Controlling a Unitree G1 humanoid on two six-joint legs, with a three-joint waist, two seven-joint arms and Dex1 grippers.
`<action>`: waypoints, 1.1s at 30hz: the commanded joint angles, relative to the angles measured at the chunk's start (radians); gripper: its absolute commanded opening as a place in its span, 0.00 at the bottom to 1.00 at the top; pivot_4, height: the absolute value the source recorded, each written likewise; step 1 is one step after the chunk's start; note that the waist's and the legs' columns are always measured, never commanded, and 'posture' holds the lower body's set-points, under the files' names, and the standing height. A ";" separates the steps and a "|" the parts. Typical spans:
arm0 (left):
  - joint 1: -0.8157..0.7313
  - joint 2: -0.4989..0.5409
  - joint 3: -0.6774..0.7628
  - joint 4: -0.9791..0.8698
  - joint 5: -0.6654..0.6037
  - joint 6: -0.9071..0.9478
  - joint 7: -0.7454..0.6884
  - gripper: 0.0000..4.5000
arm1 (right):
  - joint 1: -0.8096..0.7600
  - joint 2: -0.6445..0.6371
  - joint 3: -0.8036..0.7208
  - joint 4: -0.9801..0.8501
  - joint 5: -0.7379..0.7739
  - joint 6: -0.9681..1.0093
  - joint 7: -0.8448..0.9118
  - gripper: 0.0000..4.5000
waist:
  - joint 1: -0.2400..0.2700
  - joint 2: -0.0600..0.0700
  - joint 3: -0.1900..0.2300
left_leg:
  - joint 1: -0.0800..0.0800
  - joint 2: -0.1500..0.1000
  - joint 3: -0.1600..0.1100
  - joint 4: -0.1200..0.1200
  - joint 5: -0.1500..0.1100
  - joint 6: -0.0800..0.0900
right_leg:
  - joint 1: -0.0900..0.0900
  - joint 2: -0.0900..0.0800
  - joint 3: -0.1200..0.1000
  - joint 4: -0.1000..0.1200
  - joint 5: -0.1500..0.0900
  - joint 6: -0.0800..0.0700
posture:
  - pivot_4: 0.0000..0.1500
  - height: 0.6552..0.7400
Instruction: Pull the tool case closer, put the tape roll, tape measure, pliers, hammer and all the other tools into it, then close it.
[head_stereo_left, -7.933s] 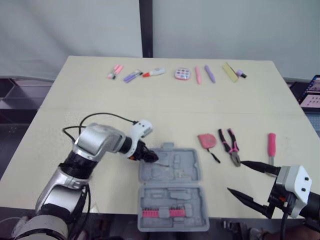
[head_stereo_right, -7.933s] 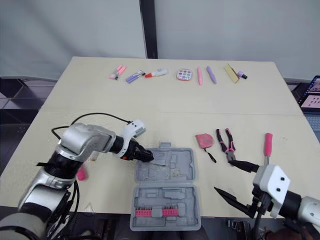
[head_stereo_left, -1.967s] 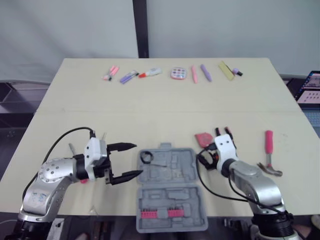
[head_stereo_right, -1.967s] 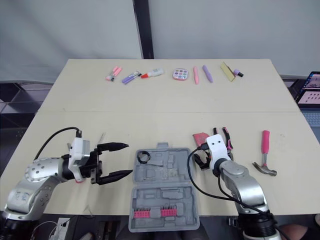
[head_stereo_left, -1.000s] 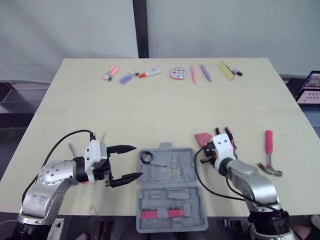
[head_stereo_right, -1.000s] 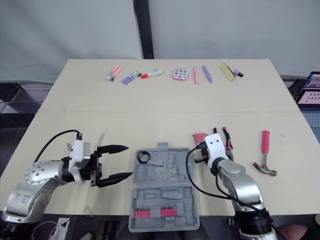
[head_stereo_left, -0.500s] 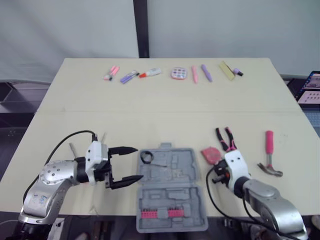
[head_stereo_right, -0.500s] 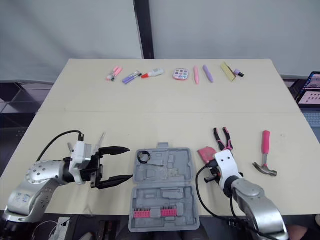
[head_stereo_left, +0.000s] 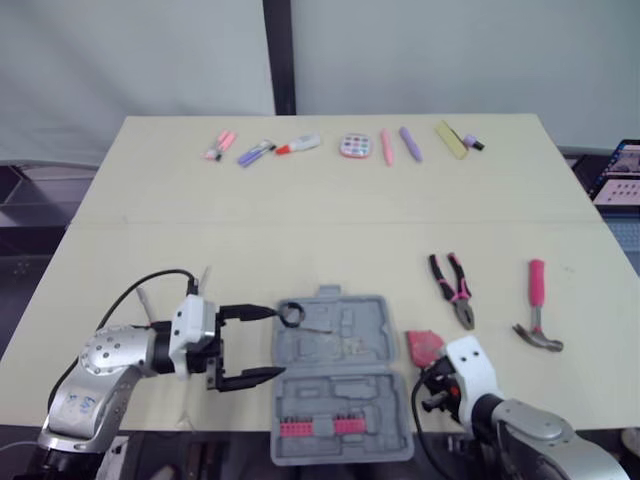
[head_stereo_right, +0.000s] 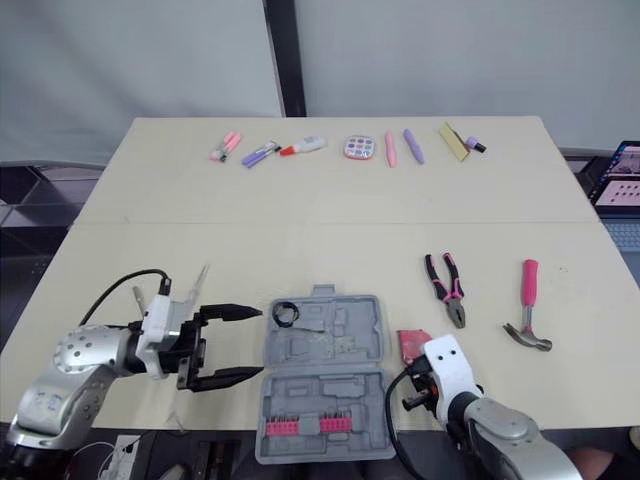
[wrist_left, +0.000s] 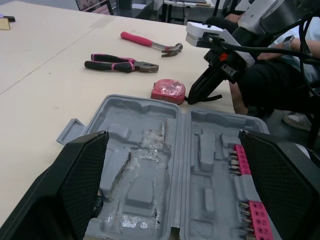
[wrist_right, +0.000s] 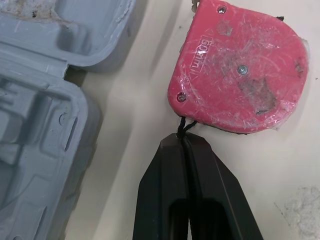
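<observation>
Grey plastic tool case (head_stereo_left: 340, 372) open at the desk's (head_stereo_left: 300, 230) near edge, tape roll (head_stereo_left: 291, 314) inside | my right gripper (wrist_right: 186, 143) pinches the tape measure (wrist_right: 240, 70) by its cord, just beside the case | left gripper (head_stereo_left: 248, 346) gaping wide | pliers (head_stereo_left: 455, 290), hammer (head_stereo_left: 540, 305) and the tools by my left arm left to pack, then close.

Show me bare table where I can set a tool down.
The wide middle band between the far row of pens and the case is bare, as is the strip between pliers and hammer. Crowded beside the case: tape measure, right hand.
</observation>
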 joint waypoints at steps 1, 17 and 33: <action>0.023 0.013 0.008 0.001 0.003 -0.046 -0.030 1.00 | 0.038 0.005 -0.015 -0.070 0.022 0.016 -0.004 0.01 | 0.000 0.000 0.000 | 0.000 0.000 0.000 0.000 0.000 0.000 | 0.000 0.000 0.000 0.000 0.000 0.000 | 1.00 0.92; 0.093 0.020 0.031 0.027 0.000 -0.143 -0.074 1.00 | 0.078 0.000 -0.022 -0.083 0.032 0.015 -0.003 0.01 | -0.001 0.000 0.000 | 0.000 0.000 0.000 0.000 0.000 0.000 | 0.000 0.000 0.000 0.000 0.000 0.000 | 1.00 0.92; 0.106 0.018 0.023 0.066 0.011 -0.195 -0.078 1.00 | 0.083 -0.008 -0.013 -0.066 0.041 0.001 0.006 0.01 | -0.001 0.000 0.000 | 0.000 0.000 0.000 -0.001 0.001 0.000 | 0.000 0.000 0.000 0.000 0.000 0.000 | 1.00 0.92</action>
